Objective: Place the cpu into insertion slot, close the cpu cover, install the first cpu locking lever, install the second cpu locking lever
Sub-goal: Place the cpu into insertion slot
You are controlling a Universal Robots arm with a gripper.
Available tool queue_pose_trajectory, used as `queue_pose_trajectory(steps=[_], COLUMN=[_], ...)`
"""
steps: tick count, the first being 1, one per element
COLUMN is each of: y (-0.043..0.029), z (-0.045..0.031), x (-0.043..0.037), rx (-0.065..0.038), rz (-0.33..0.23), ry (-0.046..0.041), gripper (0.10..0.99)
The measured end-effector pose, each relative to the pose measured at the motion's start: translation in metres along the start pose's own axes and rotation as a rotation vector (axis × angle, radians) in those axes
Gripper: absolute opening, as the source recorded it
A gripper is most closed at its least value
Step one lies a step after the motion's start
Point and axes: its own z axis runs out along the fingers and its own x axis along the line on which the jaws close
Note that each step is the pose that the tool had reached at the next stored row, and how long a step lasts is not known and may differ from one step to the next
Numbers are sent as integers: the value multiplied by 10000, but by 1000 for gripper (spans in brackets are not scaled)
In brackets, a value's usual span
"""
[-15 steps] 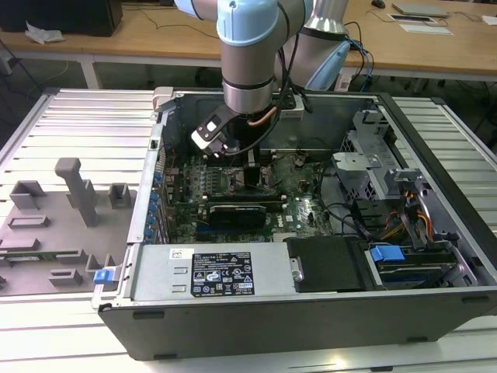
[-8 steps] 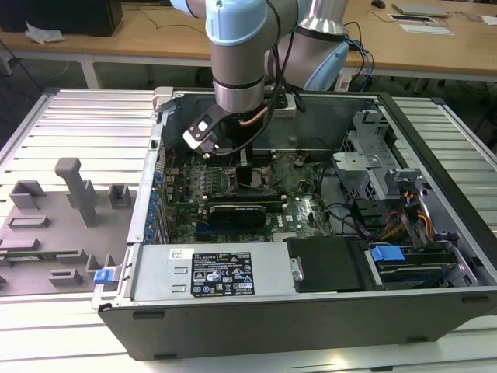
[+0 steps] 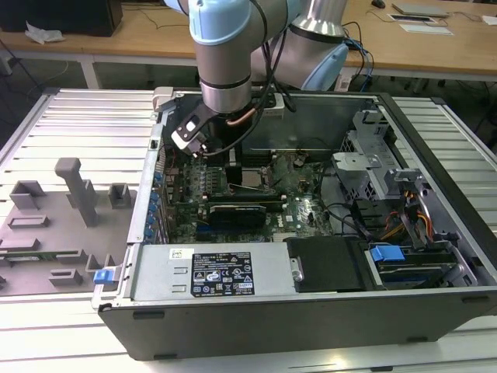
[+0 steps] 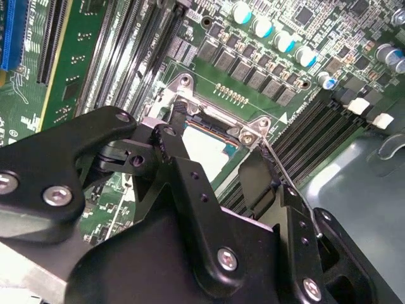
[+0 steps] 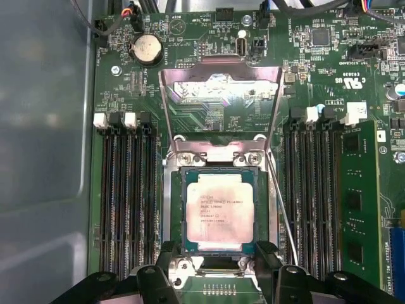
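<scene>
cpu [image 5: 218, 212] is seated flat in the insertion slot [image 5: 172, 215], silver top up and square to the black frame. The cpu cover [image 5: 218, 85] is not closed. It stands hinged up at the far edge of the slot, and green board shows through its window. A thin wire locking lever [image 5: 279, 204] runs at an angle along one side of the slot, not latched down.

The gripper [image 5: 218, 269] is at the slot's near edge, opposite the cover hinge. Its claw is spread wider than the cpu, with black fingers [image 5: 166, 256] flanking the slot corners and nothing pinched. In the second wrist view the cpu shows between the two fingers.

Memory slots [image 5: 126, 190] flank the slot on both sides. A coin cell [image 5: 147, 49] sits beyond the raised cover. In the exterior view the arm [image 3: 225, 70] reaches down into the open computer case [image 3: 311, 311], just beside the slot.
</scene>
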Motion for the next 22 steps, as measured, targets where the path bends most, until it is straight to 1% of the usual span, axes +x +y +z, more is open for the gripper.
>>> queue_pose_trajectory(steps=[3, 6, 10, 11, 12, 13, 17, 22], y=[3, 12, 13, 13, 14, 15, 15, 55], z=[-30, -113, -117, -117, -117, -117, -117, -112], x=[2, 6, 6, 6, 6, 6, 6, 7], rx=[1, 1, 0, 32, 120, 179, 185, 184], rz=[1, 2, 1, 1, 6, 10, 10, 10], ry=[-1, -1, 1, 0, -2, -4, -3, -2], gripper=[608, 608, 608, 608, 608, 608, 608, 608])
